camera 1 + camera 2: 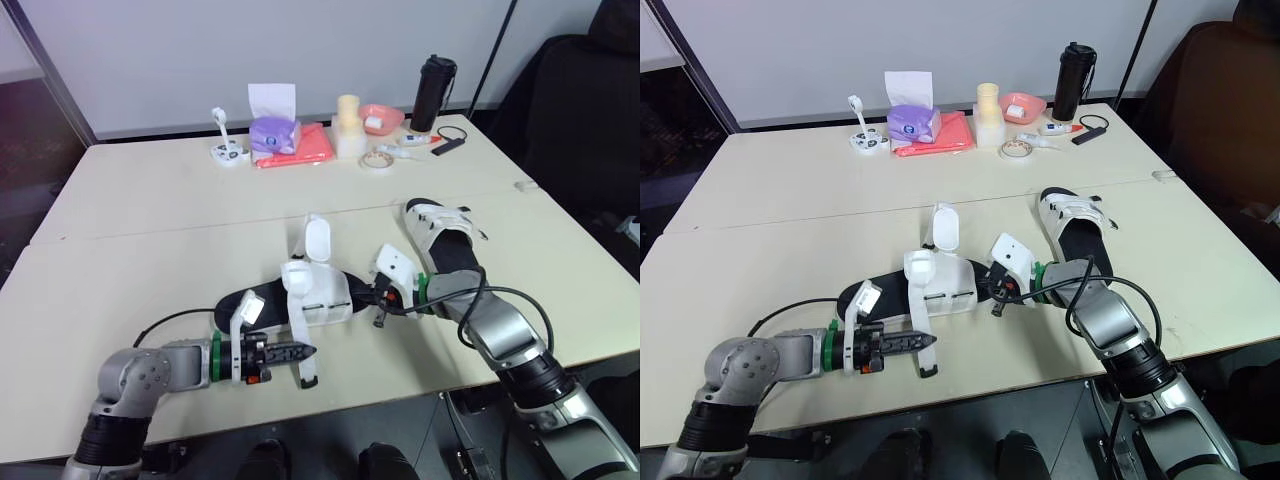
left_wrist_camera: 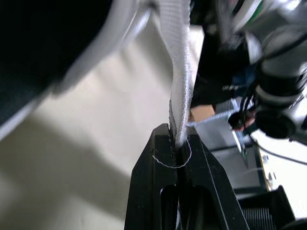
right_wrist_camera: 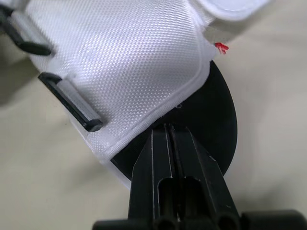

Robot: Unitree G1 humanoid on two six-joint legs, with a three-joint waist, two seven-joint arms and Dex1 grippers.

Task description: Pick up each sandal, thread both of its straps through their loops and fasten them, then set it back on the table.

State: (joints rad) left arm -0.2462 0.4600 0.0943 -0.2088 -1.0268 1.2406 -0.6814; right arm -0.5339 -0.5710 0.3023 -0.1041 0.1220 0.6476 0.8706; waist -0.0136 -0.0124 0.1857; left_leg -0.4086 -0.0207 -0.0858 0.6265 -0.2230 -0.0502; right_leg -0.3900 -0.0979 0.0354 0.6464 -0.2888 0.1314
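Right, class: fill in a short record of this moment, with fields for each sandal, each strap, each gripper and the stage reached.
near sandal: centre, between the grippers
far sandal: lying on table, untouched
strap: white, hanging from near sandal, not through its loop
second strap: standing loose
left gripper: shut on strap
right gripper: shut on near sandal's edge
stage: neither strap fastened yet

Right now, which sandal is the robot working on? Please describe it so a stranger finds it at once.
On the pale table, look toward the near edge, in the middle. There lies a black-soled sandal with white straps: the left gripper pinches one strap and the right gripper is shut on its edge. The other sandal, farther right, is held by no gripper.
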